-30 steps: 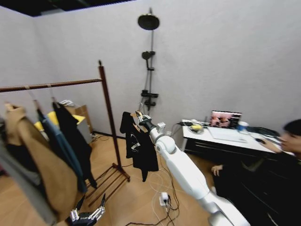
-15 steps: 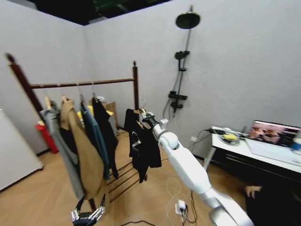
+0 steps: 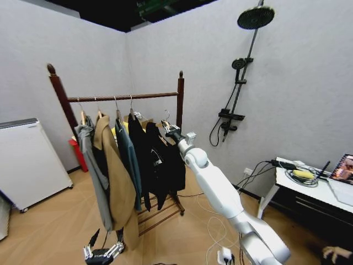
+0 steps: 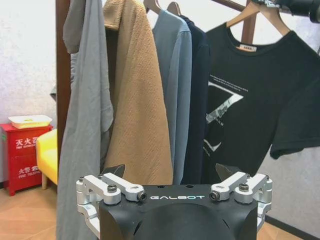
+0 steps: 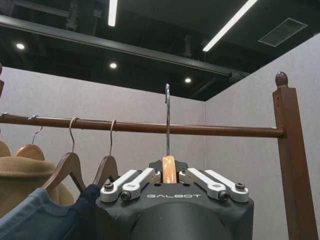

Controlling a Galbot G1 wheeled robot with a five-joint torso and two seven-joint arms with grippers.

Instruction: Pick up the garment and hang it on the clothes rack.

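Right gripper point(image 5: 168, 181), marked GALBOT, clenched on the hanger point(image 5: 169, 170) of the black garment point(image 4: 255, 110), frame centre, beside the clothes rack point(image 3: 179, 99) rail. Left gripper point(image 4: 175, 182), released, lower left. Red cabinet point(image 4: 22, 155) bears Chinese characters and "FIRE".

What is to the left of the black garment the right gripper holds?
To the left of the garment held by the right gripper hang a dark top, a blue jacket and a tan coat on the rack. The rack's base there is mostly covered.
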